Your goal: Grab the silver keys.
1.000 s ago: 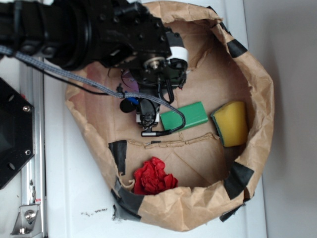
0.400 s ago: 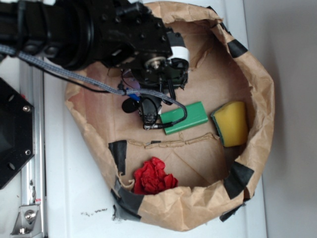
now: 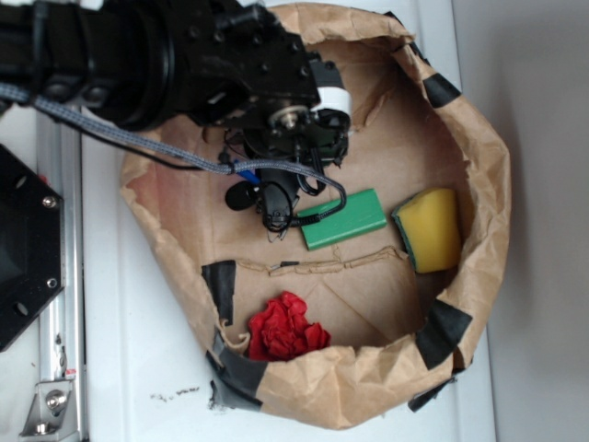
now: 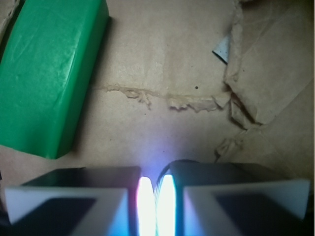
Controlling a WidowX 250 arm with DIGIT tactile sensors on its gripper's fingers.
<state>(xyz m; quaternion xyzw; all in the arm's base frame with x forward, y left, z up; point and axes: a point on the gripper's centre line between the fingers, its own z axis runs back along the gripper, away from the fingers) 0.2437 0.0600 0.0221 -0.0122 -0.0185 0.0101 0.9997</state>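
1. The gripper [image 4: 155, 206] was seen clenched at the bottom of the wrist view, only a bright sliver between its jaws.
2. The silver keys could not be made out in either view.
3. The green block [image 4: 47, 73] was seen at upper left.

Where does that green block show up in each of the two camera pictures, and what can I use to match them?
Exterior: the green block lies near the middle of the paper bag, right of the gripper and left of the yellow sponge.
Wrist: the green block fills the upper left, standing almost on end.
Shared landmark: the torn paper seam beside the block, running across the wrist picture.
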